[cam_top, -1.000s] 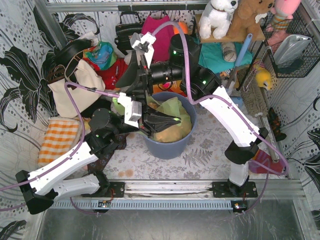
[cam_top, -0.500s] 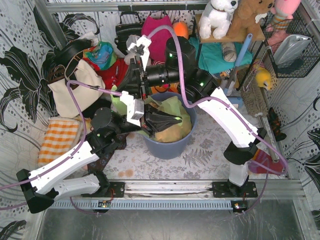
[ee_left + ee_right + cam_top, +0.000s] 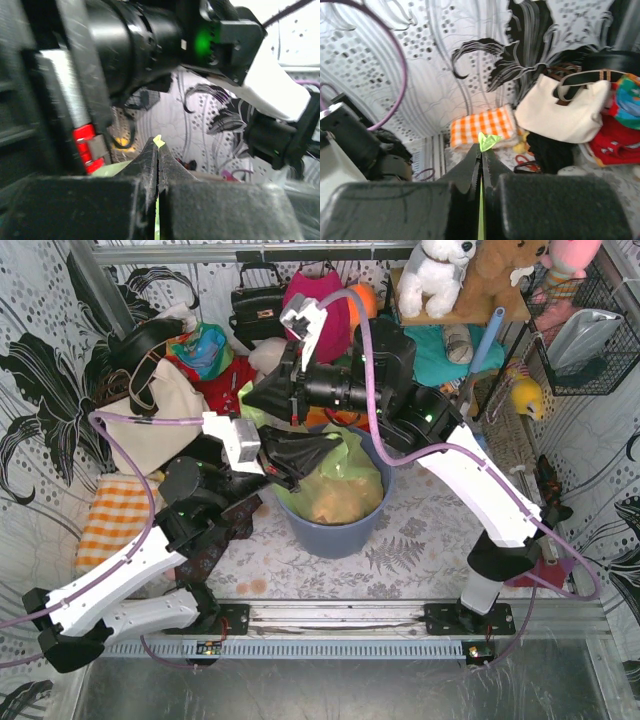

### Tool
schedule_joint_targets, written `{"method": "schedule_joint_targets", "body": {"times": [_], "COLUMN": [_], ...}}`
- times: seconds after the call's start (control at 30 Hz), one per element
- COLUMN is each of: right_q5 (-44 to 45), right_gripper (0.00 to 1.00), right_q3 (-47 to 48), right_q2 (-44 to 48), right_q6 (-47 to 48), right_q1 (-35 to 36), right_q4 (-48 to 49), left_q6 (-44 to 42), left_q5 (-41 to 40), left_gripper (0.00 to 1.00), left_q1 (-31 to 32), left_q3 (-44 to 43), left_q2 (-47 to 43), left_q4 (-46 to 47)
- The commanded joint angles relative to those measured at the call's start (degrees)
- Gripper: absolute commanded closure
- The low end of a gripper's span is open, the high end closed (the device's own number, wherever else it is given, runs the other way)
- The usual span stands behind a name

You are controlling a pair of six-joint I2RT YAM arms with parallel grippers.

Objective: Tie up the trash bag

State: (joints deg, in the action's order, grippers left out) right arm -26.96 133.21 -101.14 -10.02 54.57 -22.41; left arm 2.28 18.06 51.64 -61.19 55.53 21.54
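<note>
The lime-green trash bag (image 3: pixel 335 480), with tan paper showing through, sits in the blue-grey bin (image 3: pixel 335 532) and is pulled up above the rim. My left gripper (image 3: pixel 336 442) is shut on one strip of the bag over the bin. A green sliver (image 3: pixel 158 141) pokes out past its tips (image 3: pixel 158 146). My right gripper (image 3: pixel 248 398) reaches left of the bin's back edge, crossing above the left arm. It is shut on another strip of the bag, and a green tab (image 3: pixel 488 141) sticks out beyond its tips (image 3: pixel 481 150).
A cream handbag (image 3: pixel 150 415), an orange checked cloth (image 3: pixel 118 515) and red and multicoloured bags crowd the back left. A black handbag (image 3: pixel 258 300) and a magenta bag (image 3: pixel 320 290) stand behind the bin. Plush toys (image 3: pixel 440 275) and a wire basket (image 3: pixel 590 335) fill the back right.
The right gripper has shut on the bag's edge and swung up and back. The left gripper has risen and moved back with its strip, stretching the bag up out of the bin.
</note>
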Motion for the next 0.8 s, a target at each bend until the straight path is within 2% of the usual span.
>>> {"method": "schedule_joint_targets", "body": {"times": [0.0, 0.17, 0.47, 0.77], "right_q5": [11.9, 17.3, 23.0, 31.9], "right_gripper": [1.0, 1.0, 1.0, 1.0], "right_q3": [-1.7, -3.3, -7.0, -20.9], "right_q2": [3.7, 5.0, 9.1, 20.0], "right_q6": [0.5, 0.7, 0.4, -1.8], "right_q1": [0.2, 0.2, 0.3, 0.1], "right_q4": [0.4, 0.0, -1.1, 4.4], "left_q6": [-2.4, -2.3, -4.3, -5.1], "left_q5": [-11.2, -17.1, -17.9, -18.1], "left_gripper": [1.0, 1.0, 1.0, 1.0], "left_q1": [-0.2, -0.2, -0.3, -0.3], "left_q3": [-1.6, -0.3, -4.1, -5.1], "left_q2": [-1.4, -1.7, 2.2, 4.4], "left_q4": [4.8, 8.5, 10.5, 15.0]}}
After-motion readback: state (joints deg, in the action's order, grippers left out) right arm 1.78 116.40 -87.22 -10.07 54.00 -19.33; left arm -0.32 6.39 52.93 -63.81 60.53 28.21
